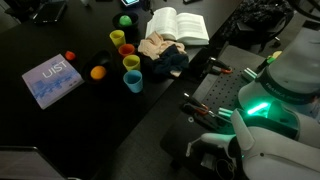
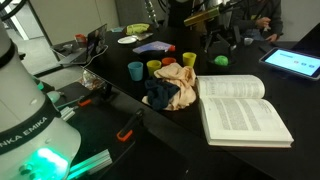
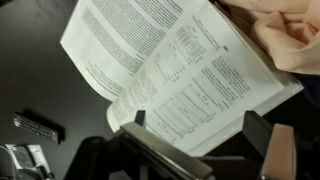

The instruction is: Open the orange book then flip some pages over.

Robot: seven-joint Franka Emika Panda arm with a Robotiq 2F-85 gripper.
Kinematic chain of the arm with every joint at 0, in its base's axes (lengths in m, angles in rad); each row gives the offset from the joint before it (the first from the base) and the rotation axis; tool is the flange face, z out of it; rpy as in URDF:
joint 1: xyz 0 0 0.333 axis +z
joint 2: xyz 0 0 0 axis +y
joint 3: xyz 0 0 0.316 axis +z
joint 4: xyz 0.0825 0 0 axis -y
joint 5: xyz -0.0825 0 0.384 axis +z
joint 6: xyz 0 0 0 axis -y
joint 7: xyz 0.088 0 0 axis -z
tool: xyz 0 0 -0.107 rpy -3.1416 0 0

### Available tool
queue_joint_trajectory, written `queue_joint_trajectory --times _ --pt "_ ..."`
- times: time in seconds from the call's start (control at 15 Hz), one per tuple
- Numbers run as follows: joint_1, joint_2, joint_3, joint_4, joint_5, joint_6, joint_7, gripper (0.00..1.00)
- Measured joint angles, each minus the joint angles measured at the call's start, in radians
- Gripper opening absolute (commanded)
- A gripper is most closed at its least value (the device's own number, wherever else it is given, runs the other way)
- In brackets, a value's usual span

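Note:
The orange book lies open on the black table, its cover hidden under a spread of white printed pages. In the wrist view the pages fill most of the frame, and one leaf arches up near the spine. My gripper is open and empty. Its two dark fingers stand wide apart above the open book, clear of the paper. I can pick the gripper out in the second exterior view.
A pile of peach and dark cloths lies against the book. Several coloured cups and small balls stand beyond it. A blue book lies farther off.

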Motion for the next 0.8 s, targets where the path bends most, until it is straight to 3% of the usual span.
queue_joint_trajectory --times 0.33,0.8 --pt "-0.076 -0.075 0.016 -0.020 -0.024 -0.128 0.111 1.00" --pt "-0.155 -0.150 0.040 -0.105 -0.025 -0.083 0.261 1.00"
